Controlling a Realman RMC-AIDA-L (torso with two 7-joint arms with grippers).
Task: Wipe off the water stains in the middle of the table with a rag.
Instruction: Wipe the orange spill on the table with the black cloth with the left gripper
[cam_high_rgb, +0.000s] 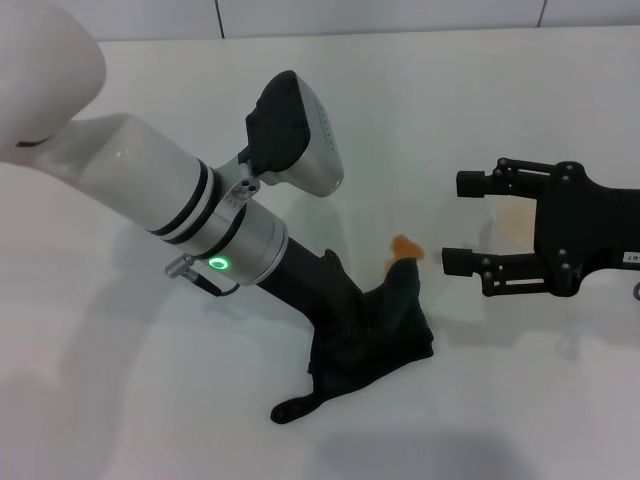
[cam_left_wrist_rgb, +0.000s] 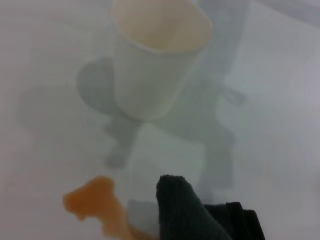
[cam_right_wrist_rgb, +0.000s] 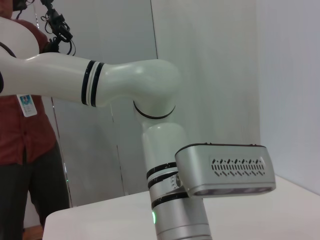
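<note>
The black rag (cam_high_rgb: 375, 335) lies bunched on the white table (cam_high_rgb: 130, 400), its thin tail (cam_high_rgb: 290, 408) pointing toward me. My left gripper (cam_high_rgb: 345, 300) comes down from the upper left, is buried in the rag's folds and looks shut on it. The orange-brown water stains (cam_high_rgb: 404, 246) sit just beyond the rag's raised far tip, touching it. In the left wrist view a rag fold (cam_left_wrist_rgb: 187, 212) lies right beside the stains (cam_left_wrist_rgb: 97, 200). My right gripper (cam_high_rgb: 465, 222) hovers to the right of the stains, open and empty.
A white paper cup (cam_left_wrist_rgb: 155, 65) with a tan inside stands to the right of the stains. The cup's tan inside (cam_high_rgb: 515, 222) shows between the right gripper's fingers. Grey seam lines (cam_high_rgb: 380, 30) run along the table's far edge. A person in a red shirt (cam_right_wrist_rgb: 22, 125) stands behind my left arm.
</note>
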